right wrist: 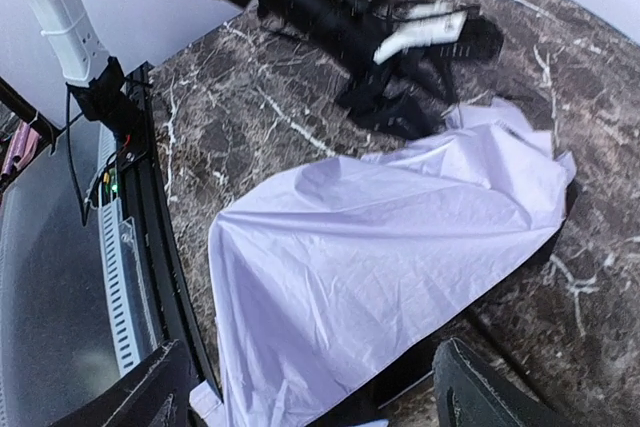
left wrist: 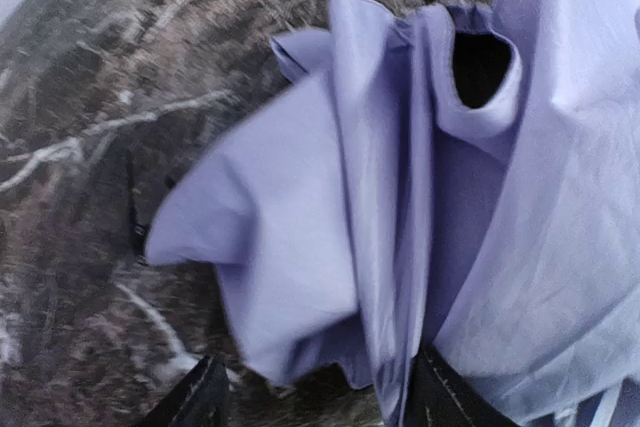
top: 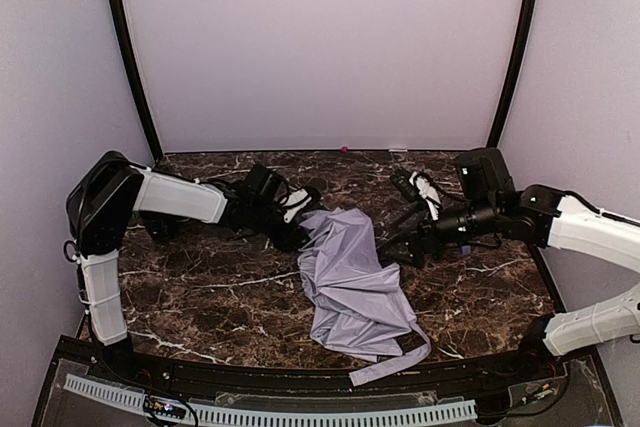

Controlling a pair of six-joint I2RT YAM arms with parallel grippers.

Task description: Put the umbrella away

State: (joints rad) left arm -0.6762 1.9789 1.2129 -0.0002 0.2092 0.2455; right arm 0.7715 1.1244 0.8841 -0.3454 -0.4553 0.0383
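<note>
Your left end effector (left wrist: 318, 392) has its fingers apart, with a fold of the umbrella (top: 350, 282) between them. Your right end effector (right wrist: 315, 387) is wide apart over the cloth. The umbrella lies floppy in the middle of the desk (top: 200, 287), and its strap (top: 392, 362) is loose. I think you have yet to roll it up and tie it.

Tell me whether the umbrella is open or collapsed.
Collapsed but not bundled: the umbrella lies flat on the table, canopy limp and crumpled in loose folds, its strap trailing unfastened.
</note>
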